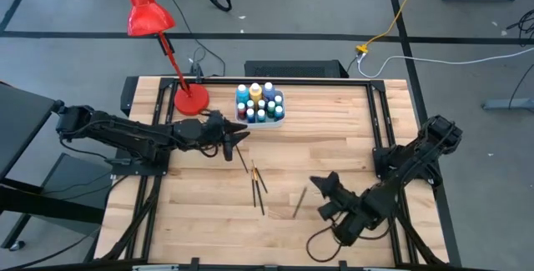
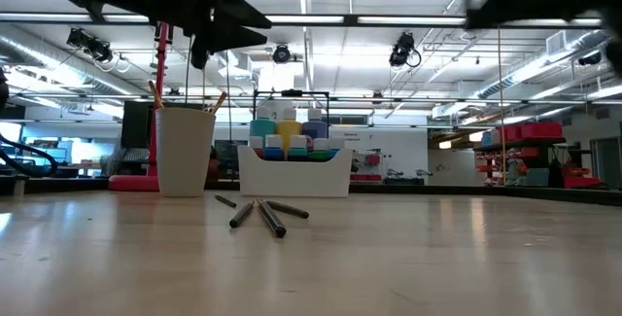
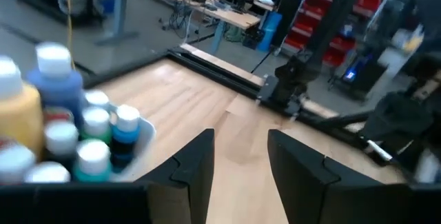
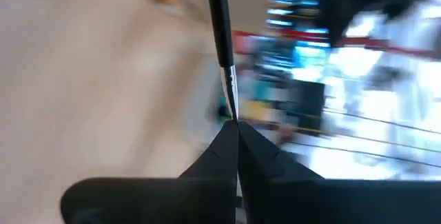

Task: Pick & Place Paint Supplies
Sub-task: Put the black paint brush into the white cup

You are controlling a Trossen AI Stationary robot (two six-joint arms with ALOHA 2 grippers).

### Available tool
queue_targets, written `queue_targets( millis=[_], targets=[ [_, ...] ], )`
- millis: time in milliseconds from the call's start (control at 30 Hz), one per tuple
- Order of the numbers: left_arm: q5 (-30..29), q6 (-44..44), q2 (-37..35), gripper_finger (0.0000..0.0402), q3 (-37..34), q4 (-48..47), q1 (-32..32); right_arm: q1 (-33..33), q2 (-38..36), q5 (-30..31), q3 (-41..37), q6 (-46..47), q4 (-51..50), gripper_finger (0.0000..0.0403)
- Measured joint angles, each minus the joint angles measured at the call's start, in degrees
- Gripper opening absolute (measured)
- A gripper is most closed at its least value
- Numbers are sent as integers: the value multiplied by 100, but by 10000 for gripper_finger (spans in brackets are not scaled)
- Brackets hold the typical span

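1. Right gripper (image 4: 236,138) is lifted above the near right part of the table, fingers clenched on a thin dark paintbrush (image 4: 222,38) that sticks out past the tips; the right wrist view shows the pinch
2. Left gripper (image 3: 238,165) hovers above the table just beside the white tray (image 1: 278,117), fingers parted with nothing between them
3. Paint bottles (image 1: 259,102) (blue, teal, yellow, white caps) stand packed in the white tray at the far middle of the table
4. Three loose brushes (image 1: 259,183) lie on the wood in the middle, close together, near the tray side; one more brush (image 1: 299,202) lies apart toward the left gripper
5. White cup (image 2: 185,151) stands left of the tray in the low view, brush handles poking out of the top
6. Red desk lamp (image 1: 154,21) has its base at the far left of the table, beside the tray
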Motion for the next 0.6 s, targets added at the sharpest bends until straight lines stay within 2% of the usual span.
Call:
queue_targets(
  millis=[100, 233, 400, 600],
  targets=[
    [271, -785, 0, 146, 0, 2, 23, -251, 0, 610, 0, -1459, 1095, 1],
    [961, -1370, 0, 146, 0, -5, 103, -604, 0, 515, 0, -3297, 2217, 0],
    [1266, -1597, 4, 146, 0, -5, -3, -1022, 0, -212, 0, -5438, 3128, 0],
    [1351, -1381, 4, 146, 0, 15, -175, -1509, 0, -1714, 0, -7416, 4528, 0]
  ],
)
